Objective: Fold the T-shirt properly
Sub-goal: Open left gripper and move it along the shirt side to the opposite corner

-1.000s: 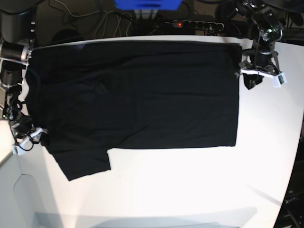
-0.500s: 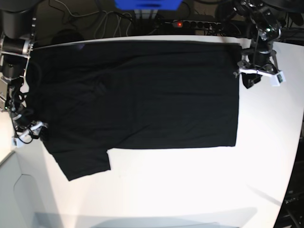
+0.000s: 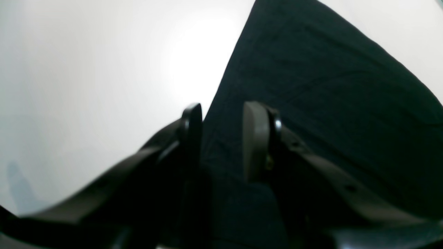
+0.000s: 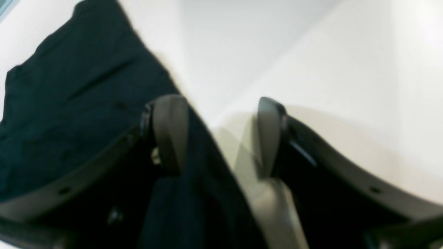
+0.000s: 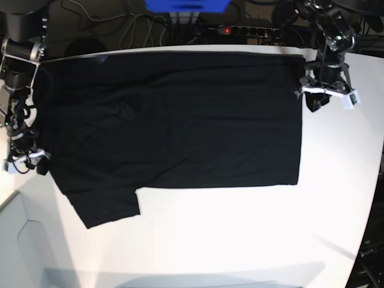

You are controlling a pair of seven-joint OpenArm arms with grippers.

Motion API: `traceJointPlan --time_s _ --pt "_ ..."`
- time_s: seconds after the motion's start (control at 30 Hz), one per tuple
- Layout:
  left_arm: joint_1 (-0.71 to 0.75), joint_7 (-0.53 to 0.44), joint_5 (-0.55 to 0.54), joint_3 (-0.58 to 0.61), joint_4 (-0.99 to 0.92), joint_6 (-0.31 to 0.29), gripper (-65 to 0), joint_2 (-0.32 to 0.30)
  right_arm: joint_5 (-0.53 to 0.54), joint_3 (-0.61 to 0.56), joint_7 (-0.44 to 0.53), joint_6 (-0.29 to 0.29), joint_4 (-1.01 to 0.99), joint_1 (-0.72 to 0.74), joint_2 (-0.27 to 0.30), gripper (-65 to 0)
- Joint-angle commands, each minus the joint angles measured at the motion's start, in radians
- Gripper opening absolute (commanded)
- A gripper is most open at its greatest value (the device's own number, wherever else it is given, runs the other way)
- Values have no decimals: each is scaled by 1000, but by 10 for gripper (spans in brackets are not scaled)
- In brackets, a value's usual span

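One T-shirt (image 5: 174, 120) flat on bench (image 5: 252, 234). I see left gripper (image 3: 221, 138) part-open astride hem edge; right gripper (image 4: 218, 135) part-open at shoulder edge.

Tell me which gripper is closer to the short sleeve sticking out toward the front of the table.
Right. The right gripper sits at the T-shirt's shoulder edge just above that sleeve; the left gripper is across the shirt, at the hem's far corner.
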Motion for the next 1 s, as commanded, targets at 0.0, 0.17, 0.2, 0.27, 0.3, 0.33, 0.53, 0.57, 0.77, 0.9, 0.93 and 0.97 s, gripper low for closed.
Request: traceJointPlan --time_s 0.0,0.17,0.2,0.27,0.3,0.33,0.53,0.57,0.77,0.9,0.93,0.97 --pt "3 -20 -8 -3 17 -1 -451 -7 17 6 42 4 16 30 17 -344" --pt "2 -20 -8 -3 17 -1 -451 -7 14 -8 39 6 14 28 11 -344" --pt "2 -20 -8 -3 17 -1 -451 -7 14 -28 36 6 14 27 0 -344" --pt "0 -20 -8 -3 17 -1 -451 -7 14 -80 25 8 14 27 -3 -344" --pt "-1 -20 -8 -3 17 -1 -451 -7 14 -111 23 8 14 27 -4 -344" --pt "-1 -20 -8 -3 17 -1 -451 -7 16 -137 23 8 14 27 -6 -344" --pt "-3 -20 -8 -3 17 -1 -451 -7 16 -214 3 40 13 25 -24 -344" --pt "-3 -20 -8 -3 17 -1 -451 -7 16 -214 3 40 13 25 -26 -344" --pt "-6 -20 -8 -3 17 -1 -451 -7 14 -215 3 40 13 25 -26 -404" --pt "-26 -20 -21 0 17 -1 -451 -7 14 -217 3 40 13 25 -26 -561" --pt "-37 -20 -44 0 17 -1 -451 -7 13 -217 3 40 13 25 -26 -595" --pt "-46 -19 -73 -3 14 -1 -451 -10 13 -218 3 40 13 25 -26 -612"
